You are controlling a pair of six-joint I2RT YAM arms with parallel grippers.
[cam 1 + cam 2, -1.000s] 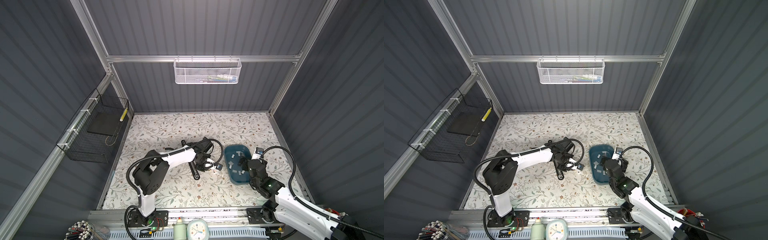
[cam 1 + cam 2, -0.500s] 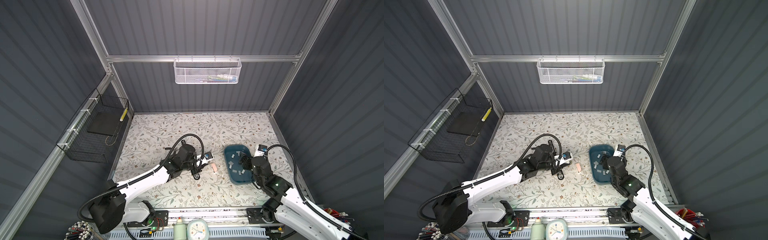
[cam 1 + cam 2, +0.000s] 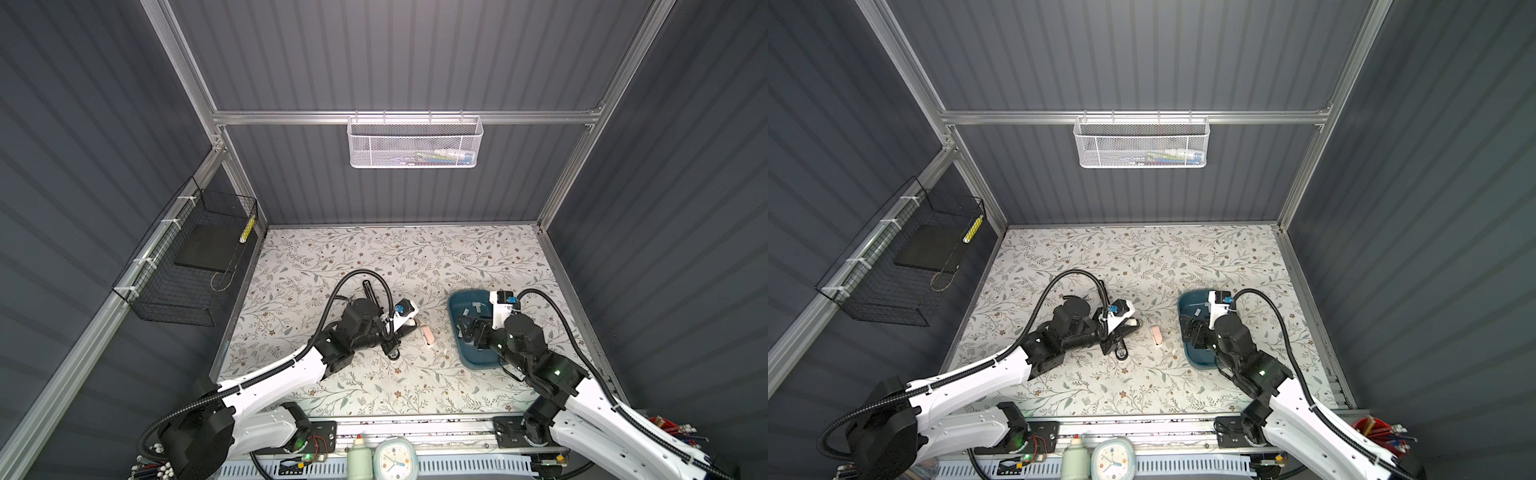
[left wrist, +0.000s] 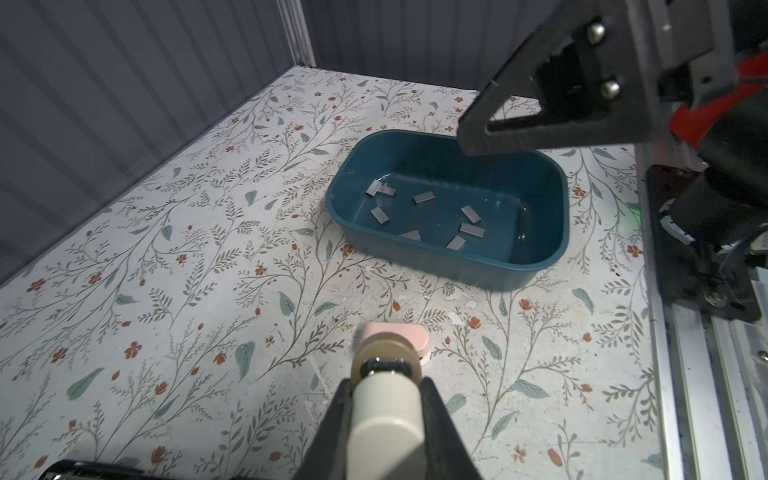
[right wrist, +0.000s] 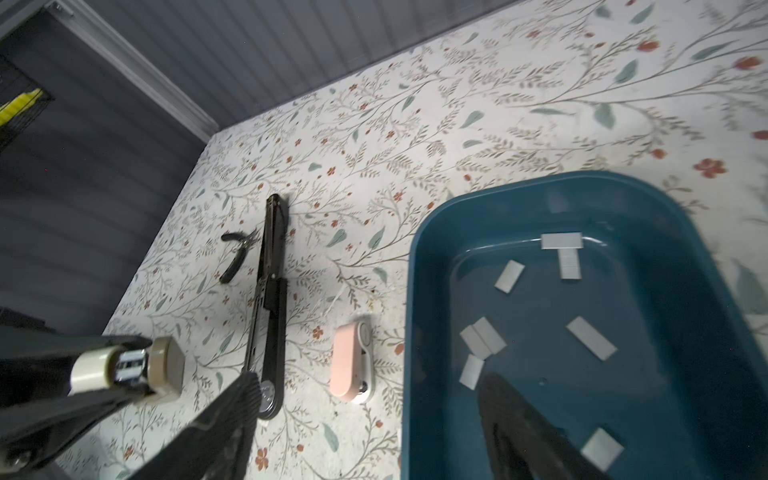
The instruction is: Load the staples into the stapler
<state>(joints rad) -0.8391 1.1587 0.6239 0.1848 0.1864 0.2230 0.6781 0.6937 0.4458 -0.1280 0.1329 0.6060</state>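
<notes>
Eight strips of staples point(image 4: 424, 197) lie loose and scattered on the floor of the blue tray point(image 4: 436, 266), which stands on the floral counter point(image 3: 374, 257) on the right arm's side. None of them is held.

The left hand point(image 4: 386, 386) is closed on a small cream stapler point(image 5: 89, 372), gripping its pale body from both sides. Its tan end and a bright metal part stick out past the fingertips, toward the tray. This hand hangs over the long black stapler point(image 5: 272, 299), which lies flat on the counter and runs under it in both top views. A pink stapler point(image 5: 347, 361) lies on the counter between the black one and the tray, apart from both. Small black pliers point(image 5: 235, 257) lie just beside the black stapler's far half.

The right hand point(image 3: 470, 331) is spread wide with nothing between its fingers, well above the tray's side nearest the pink stapler.

A second ago the left arm was folded, with its elbow raised at the left. Now it stretches long and low from its base, much as half a second ago, and its hand sits at about the same spot. The right hand has edged a little across the tray toward the pink stapler. The tray and the pink stapler lie where they did half a second ago.

Any marks on the staplers are too small to read.
</notes>
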